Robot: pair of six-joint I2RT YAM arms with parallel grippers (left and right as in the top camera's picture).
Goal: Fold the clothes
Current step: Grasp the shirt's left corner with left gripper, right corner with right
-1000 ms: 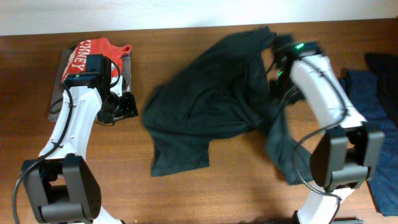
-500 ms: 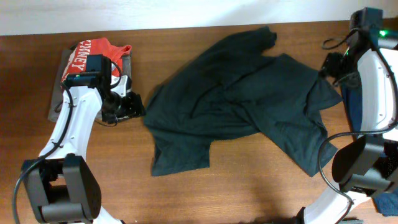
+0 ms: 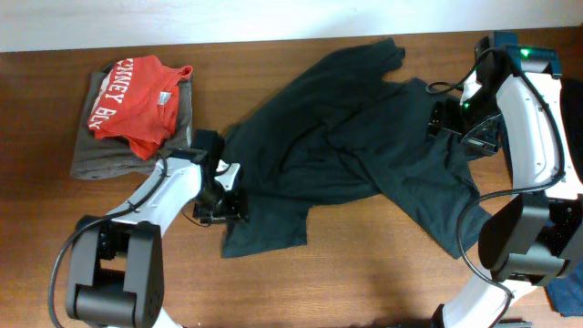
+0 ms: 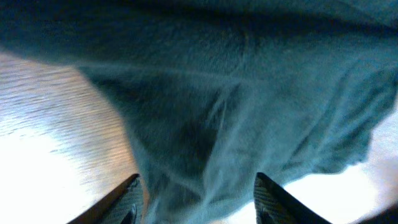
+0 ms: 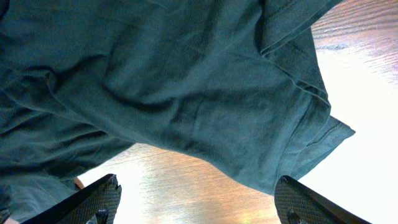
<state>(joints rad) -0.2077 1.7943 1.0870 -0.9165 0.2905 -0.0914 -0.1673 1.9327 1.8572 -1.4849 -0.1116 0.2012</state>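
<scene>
a large, dark green-black fabric t-shirt point(image 3: 346, 155) lies crumpled on the brown wooden table point(image 3: 364, 282), stretched between the two grippers. the left gripper point(image 3: 221, 196) sits low at the shirt's edge, fingers spread, with cloth bunched between and ahead of its tips. the right gripper point(image 3: 448, 123) hovers over a sleeve, jaws wide apart, gripping nothing. a red tee with white letters point(image 3: 132, 100) rests well behind the left gripper.
</scene>
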